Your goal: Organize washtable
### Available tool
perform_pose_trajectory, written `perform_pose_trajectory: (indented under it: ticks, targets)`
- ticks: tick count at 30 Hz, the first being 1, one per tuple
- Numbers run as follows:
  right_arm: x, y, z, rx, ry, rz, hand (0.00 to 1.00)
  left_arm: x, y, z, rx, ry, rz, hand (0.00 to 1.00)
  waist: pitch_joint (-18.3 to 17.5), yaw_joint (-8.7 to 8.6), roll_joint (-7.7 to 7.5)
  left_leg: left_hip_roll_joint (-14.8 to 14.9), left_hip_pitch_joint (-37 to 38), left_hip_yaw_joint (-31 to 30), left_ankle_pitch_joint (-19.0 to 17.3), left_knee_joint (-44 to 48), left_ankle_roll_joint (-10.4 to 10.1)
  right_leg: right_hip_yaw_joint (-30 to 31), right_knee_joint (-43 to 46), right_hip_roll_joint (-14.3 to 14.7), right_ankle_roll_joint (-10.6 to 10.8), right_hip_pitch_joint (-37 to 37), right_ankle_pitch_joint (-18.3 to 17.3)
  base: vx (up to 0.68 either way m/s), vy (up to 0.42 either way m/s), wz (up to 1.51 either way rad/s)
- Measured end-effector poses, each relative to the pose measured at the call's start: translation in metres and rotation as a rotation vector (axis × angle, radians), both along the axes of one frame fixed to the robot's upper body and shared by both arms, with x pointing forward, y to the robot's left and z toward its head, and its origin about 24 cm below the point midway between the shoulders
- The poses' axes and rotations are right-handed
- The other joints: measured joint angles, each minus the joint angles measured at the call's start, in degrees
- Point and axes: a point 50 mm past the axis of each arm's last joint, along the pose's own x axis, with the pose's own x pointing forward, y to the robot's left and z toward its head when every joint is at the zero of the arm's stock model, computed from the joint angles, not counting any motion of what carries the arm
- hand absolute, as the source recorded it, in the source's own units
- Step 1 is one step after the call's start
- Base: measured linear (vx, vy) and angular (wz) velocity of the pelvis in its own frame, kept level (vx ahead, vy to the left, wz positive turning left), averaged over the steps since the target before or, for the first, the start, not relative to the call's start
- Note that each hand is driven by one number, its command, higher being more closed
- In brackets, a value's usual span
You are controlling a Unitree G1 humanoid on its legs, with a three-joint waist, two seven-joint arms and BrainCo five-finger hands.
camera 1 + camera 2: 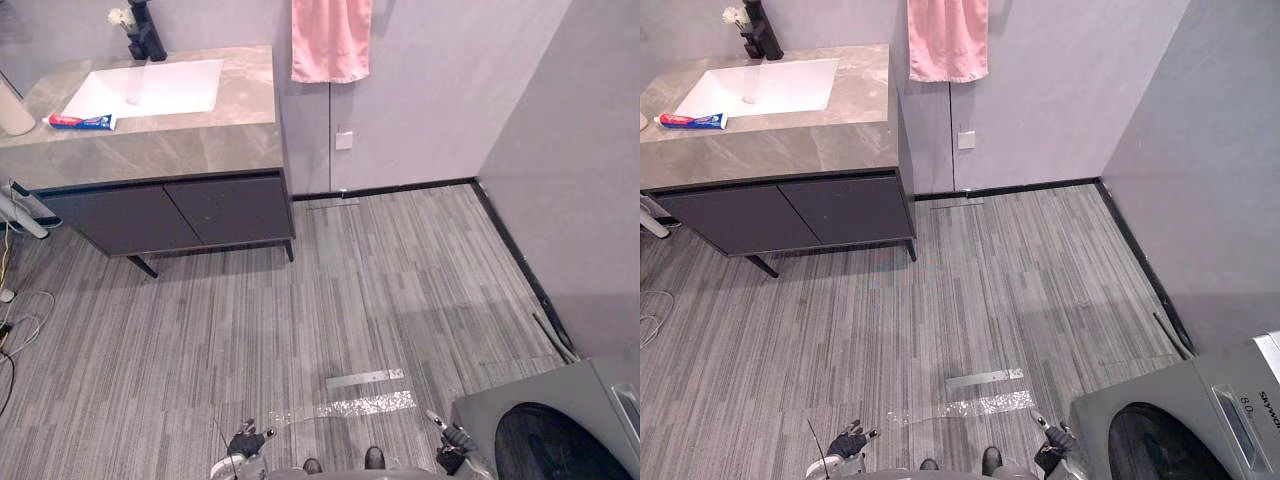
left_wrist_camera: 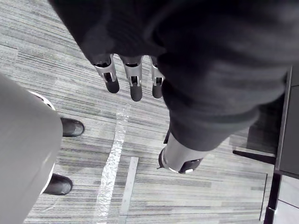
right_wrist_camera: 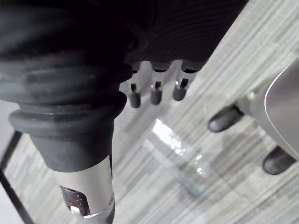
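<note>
The washtable (image 1: pixel 200 145) stands at the far left against the wall, a grey stone top over dark cabinet doors. A white sink (image 1: pixel 150 88) is set into it, with a black faucet (image 1: pixel 145 35) behind. A red, white and blue toothpaste tube (image 1: pixel 80 121) lies on the counter just left of the sink's front corner. A white rounded container (image 1: pixel 12 110) stands at the counter's left edge. My left hand (image 2: pixel 135 86) and right hand (image 3: pixel 155 95) hang low over the floor, far from the washtable, fingers straight and holding nothing.
A pink towel (image 1: pixel 331 38) hangs on the wall right of the washtable. A grey washing machine (image 1: pixel 560 430) sits at the lower right. A shiny tape strip (image 1: pixel 345 408) and a metal strip (image 1: pixel 365 378) lie on the striped floor ahead.
</note>
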Motion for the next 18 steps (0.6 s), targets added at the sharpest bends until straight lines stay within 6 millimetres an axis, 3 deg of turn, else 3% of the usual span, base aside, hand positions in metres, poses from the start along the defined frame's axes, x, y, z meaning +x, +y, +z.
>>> perform_pose_trajectory:
  ticks: [18]
  targets:
    - [-0.027,0.001,-0.006,-0.005,0.064,0.037,0.00,-0.004,-0.002,-0.002,0.002,0.017,-0.024,0.00,-0.47,0.06,-0.40,-0.04,0.24,0.00,0.05,-0.63,0.15,-0.52,-0.58,0.08,-0.28,0.32,0.15,-0.05,-0.052,0.01]
